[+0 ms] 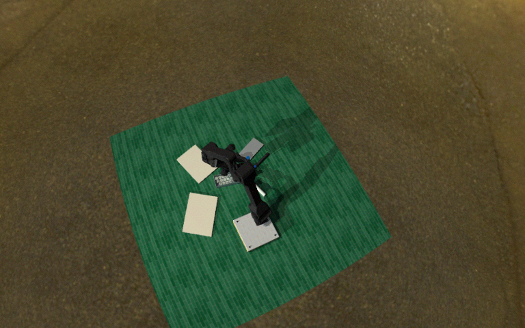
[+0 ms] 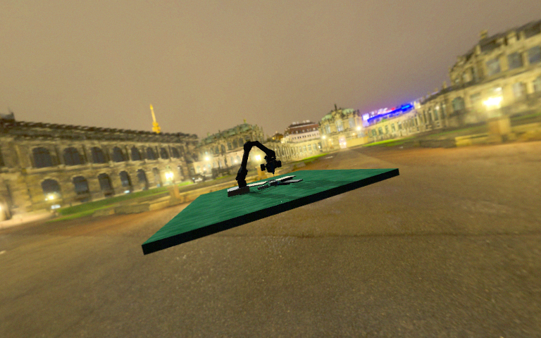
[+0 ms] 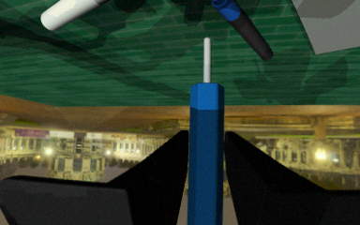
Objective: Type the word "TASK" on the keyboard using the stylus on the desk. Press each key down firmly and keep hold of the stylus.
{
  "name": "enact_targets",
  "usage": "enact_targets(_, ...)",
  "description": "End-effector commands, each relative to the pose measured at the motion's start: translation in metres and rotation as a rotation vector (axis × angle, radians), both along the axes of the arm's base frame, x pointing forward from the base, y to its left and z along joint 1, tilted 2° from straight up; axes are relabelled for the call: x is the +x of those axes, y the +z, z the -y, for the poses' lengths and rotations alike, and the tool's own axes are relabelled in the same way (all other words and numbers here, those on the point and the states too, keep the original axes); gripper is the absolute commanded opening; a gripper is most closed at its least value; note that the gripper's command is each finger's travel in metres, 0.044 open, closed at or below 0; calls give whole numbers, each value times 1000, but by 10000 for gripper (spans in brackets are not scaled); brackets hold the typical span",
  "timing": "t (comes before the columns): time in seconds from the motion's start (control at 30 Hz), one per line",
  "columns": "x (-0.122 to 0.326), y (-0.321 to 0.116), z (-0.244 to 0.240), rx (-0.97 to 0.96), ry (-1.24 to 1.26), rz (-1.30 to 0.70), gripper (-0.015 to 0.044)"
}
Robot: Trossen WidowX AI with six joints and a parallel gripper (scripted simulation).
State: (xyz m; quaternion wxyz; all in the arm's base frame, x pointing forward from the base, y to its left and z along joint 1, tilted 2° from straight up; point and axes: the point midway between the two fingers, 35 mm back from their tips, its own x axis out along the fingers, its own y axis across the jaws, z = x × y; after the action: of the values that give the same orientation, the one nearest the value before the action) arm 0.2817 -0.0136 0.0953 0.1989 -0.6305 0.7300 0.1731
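The keyboard [image 1: 224, 180] lies on the green desk in the top view, its right part hidden under the arm. It does not show in the wrist view. The blue stylus [image 3: 206, 159] with a thin pale tip is between the black fingers of my gripper [image 3: 206, 136] [image 2: 272, 170], which is shut on it. The stylus points toward the desk, and its tip stands off the surface in the wrist view. In the exterior view the gripper hangs above the desk items. Which key the tip is nearest cannot be told.
A grey slab [image 1: 252, 147] [image 3: 333, 28] and a dark pen [image 1: 263, 158] [image 3: 250, 35] with a blue part lie behind the keyboard. A white cylinder [image 1: 261, 190] [image 3: 66, 14] lies beside the arm. Two cream sheets [image 1: 195, 164] [image 1: 199, 214] lie left. The arm's base plate [image 1: 253, 236] is in front.
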Motion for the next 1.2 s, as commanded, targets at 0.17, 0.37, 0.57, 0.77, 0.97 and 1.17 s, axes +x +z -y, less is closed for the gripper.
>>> enact_targets(0.17,2,-29,0,-16,5,4,0)
enact_targets(0.37,1,-34,0,-16,5,4,0)
enact_targets(0.57,4,-37,0,-16,5,5,81)
enact_targets(0.77,4,-38,0,-16,5,5,81)
enact_targets(0.97,4,-41,0,-16,5,5,81)
enact_targets(1.17,4,-43,0,-16,5,5,81)
